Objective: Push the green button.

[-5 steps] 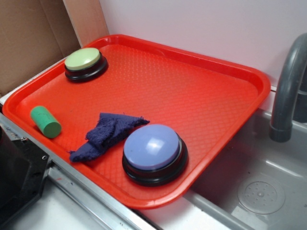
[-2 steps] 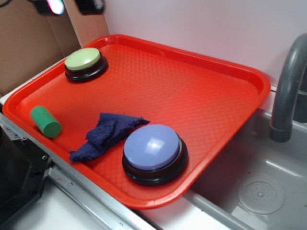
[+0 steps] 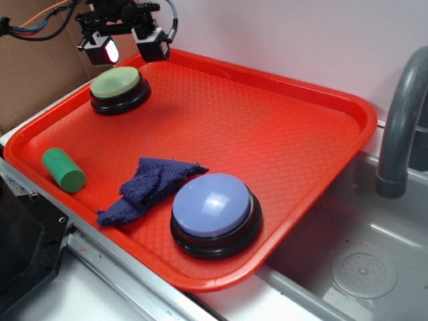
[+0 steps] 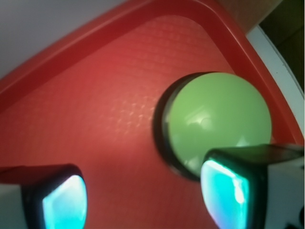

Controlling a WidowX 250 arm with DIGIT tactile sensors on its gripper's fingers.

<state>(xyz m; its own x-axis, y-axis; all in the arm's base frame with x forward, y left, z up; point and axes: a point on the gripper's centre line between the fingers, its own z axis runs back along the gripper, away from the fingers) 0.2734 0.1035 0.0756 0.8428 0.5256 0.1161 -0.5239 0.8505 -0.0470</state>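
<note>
Nearest the exterior camera, a strip of white worktop (image 3: 80, 294) and a dark box-like object (image 3: 23, 251) sit at the lower left, with a grey sink basin (image 3: 361, 267) and its curved grey faucet (image 3: 400, 127) on the right. The red tray (image 3: 281, 134) lies across the middle. At its near edge stands the large lavender-blue domed button (image 3: 214, 207) on a black base, with a crumpled dark blue cloth (image 3: 147, 187) touching its left side. Further left, a small bright green cylinder (image 3: 64, 170) lies on its side near the tray's rim. The green button (image 3: 117, 85), pale olive on a black base, sits in the tray's far left corner. Above and just behind it hangs the gripper (image 3: 127, 47), its two fingers spread apart and holding nothing; the wrist view shows the button (image 4: 217, 121) partly under one finger (image 4: 233, 191), the other finger (image 4: 57, 200) over bare tray (image 4: 95, 95). Brown cardboard (image 3: 40, 73) and a pale wall (image 3: 287, 33) stand behind. No writing or brand can be read anywhere.
</note>
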